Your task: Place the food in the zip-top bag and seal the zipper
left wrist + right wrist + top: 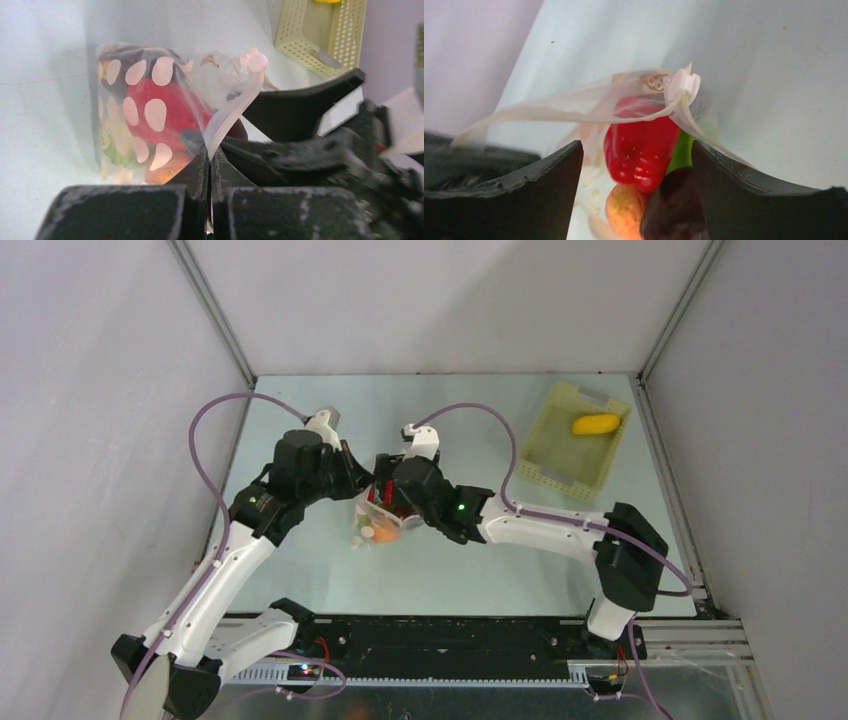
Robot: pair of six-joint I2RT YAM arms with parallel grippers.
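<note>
1. Pale table [330, 580], grey walls [100, 390] around.
2. Centre: left gripper [209, 155] at 9 o'clock, clenched on zipper [230, 112] of zip-top bag [378, 527], wrists hiding much of it from above.
3. Right gripper [636, 147] at 3 o'clock, released, spread astride the mouth; red, orange, green, maroon food [641, 160] inside.
4. Far, 2 o'clock: perforated basket [560, 455] holding yellow food [596, 424].

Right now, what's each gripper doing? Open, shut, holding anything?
Left gripper: closed, pinching the zip-top bag by its zipper.
Right gripper: open, jaws either side of the bag's mouth, holding nothing.
</note>
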